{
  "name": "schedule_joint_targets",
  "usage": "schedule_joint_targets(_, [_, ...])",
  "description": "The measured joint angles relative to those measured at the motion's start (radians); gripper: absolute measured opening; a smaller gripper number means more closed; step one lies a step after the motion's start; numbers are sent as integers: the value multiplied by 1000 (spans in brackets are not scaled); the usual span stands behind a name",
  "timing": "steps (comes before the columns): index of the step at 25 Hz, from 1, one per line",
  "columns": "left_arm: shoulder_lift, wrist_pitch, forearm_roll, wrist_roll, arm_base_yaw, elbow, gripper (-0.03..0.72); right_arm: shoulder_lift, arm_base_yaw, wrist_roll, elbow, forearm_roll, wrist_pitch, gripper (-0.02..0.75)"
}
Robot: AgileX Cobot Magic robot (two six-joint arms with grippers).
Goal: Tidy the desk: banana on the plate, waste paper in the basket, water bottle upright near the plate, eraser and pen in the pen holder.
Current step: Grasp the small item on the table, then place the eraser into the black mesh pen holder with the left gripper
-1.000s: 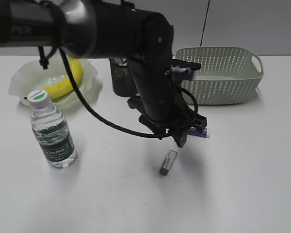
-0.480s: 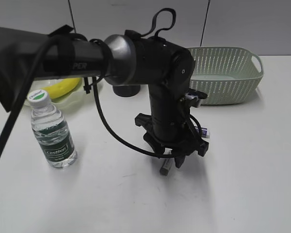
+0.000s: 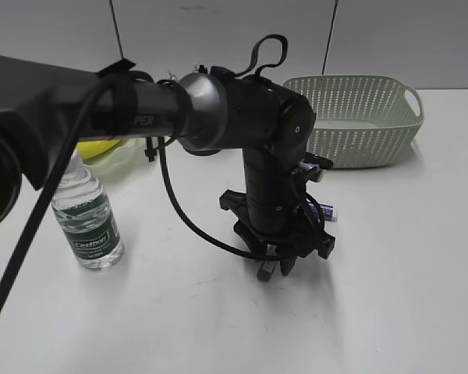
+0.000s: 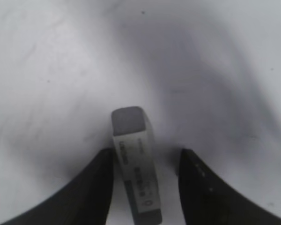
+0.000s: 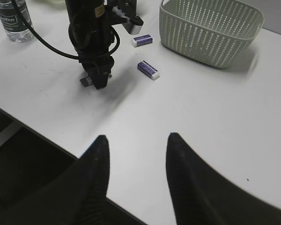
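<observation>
My left gripper points straight down at the desk and is open around a grey eraser in a white printed sleeve. In the left wrist view the eraser lies between the two fingers, close against the left one, with a gap to the right one. The water bottle stands upright at the left. A bit of the banana shows behind the arm; the plate and pen holder are mostly hidden. The basket stands at the back right. My right gripper is open and empty above the desk's front edge. Waste paper and pen are out of view.
Two purple-and-white erasers lie between the left arm and the basket; one shows in the exterior view. The left arm spans the middle of the desk. The desk's near edge drops off under my right gripper.
The left gripper came down over the grey eraser, its fingers now on both sides of it.
</observation>
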Motion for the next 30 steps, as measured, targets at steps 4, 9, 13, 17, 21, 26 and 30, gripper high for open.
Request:
schedule_joint_targets(4, [9, 23, 20, 0, 0, -22, 198, 0, 0, 0, 0, 0, 0, 332])
schedule_joint_targets(9, [19, 63, 19, 0, 0, -104, 142, 0, 0, 0, 0, -1, 0, 331])
schedule_joint_targets(13, [0, 146, 47, 0, 0, -221, 142, 0, 0, 0, 0, -1, 0, 331])
schedule_joint_targets(17, [-89, 170, 121, -8, 0, -281, 142, 0, 0, 0, 0, -3, 0, 331])
schedule_joint_targets(21, [-207, 174, 256, -68, 16, -287, 142, 0, 0, 0, 0, -3, 0, 331])
schedule_joint_targets(26, [-299, 107, 306, -107, 90, -288, 142, 0, 0, 0, 0, -3, -1, 331])
schedule_joint_targets(30, [-312, 65, 297, -119, 170, -288, 142, 0, 0, 0, 0, -4, -1, 331])
